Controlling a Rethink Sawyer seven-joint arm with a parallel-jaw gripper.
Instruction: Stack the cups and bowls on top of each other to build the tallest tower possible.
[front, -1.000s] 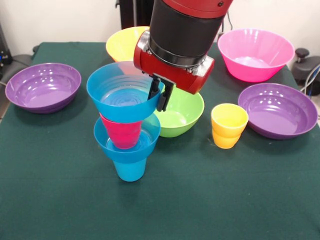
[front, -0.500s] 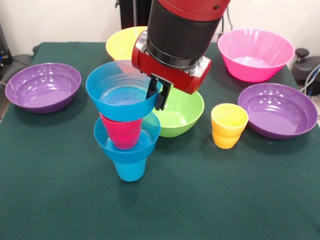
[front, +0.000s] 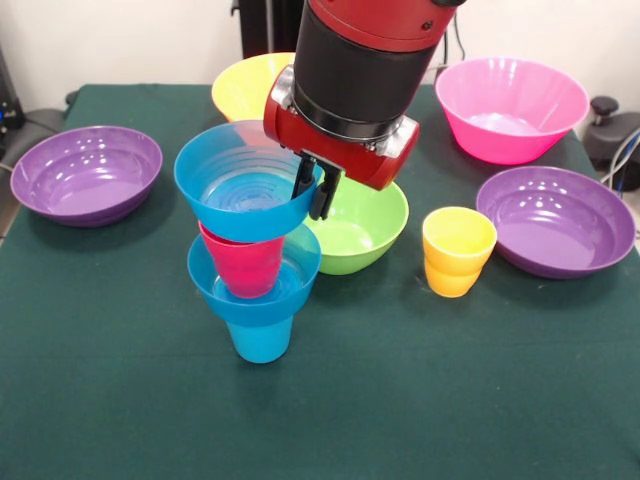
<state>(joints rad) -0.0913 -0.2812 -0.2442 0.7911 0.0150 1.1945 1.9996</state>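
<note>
The tower stands at the table's centre left: a blue cup (front: 260, 342) at the bottom, a small blue bowl (front: 256, 297) on it, then a red cup (front: 245, 266). A second small blue bowl (front: 238, 190) sits on the red cup, slightly tilted. My gripper (front: 312, 192) is shut on this top bowl's right rim, one finger inside and one outside. A yellow cup (front: 457, 251) stands alone to the right. The lime green bowl (front: 368, 228) lies just behind my gripper.
Purple bowls rest at the left (front: 85, 175) and right (front: 556, 221) edges. A pink bowl (front: 510, 106) sits at the back right. An orange-yellow bowl (front: 243, 90) sits at the back, partly hidden by the arm. The green cloth table (front: 450, 400) is bare in front.
The gripper and the top blue bowl have edged slightly left and up. Nothing else has moved.
</note>
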